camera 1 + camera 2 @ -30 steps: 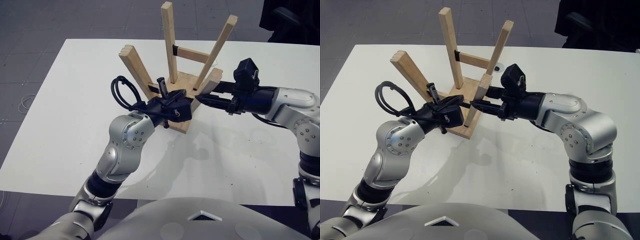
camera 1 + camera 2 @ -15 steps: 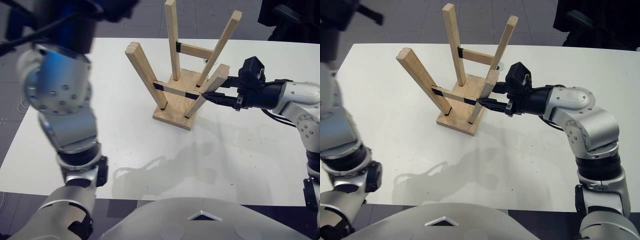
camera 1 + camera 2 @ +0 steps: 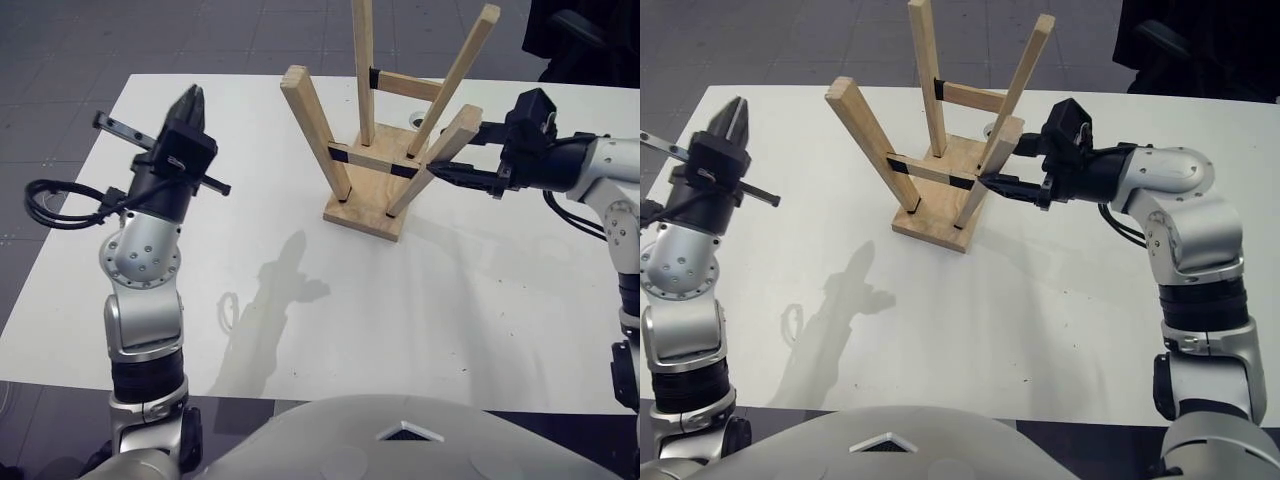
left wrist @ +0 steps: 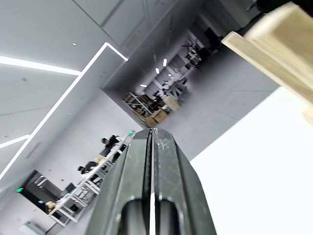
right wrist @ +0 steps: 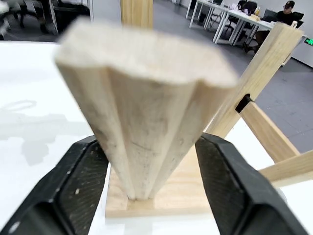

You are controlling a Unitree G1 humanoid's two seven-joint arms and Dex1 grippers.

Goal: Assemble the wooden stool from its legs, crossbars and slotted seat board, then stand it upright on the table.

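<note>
upside-down stool [image 3: 372, 160], right gripper [image 3: 434, 172] on a leg [image 3: 449, 140]
white table [image 3: 400, 300] up front; left gripper [image 3: 190, 96] raised over its left side, fingers pressed together, well apart from the stool; that sits further back on its seat board [image 3: 365, 215], legs up, crossbars [image 3: 405, 85] fitted; right gripper clamped on the near right leg

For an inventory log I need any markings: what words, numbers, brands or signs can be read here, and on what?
No readable text anywhere.
Wooden stool, its black joint bands and the white table: no print visible.
Left pincer and right pincer: no legible marking.
Green lit sign in the room behind: too blurred to read.
</note>
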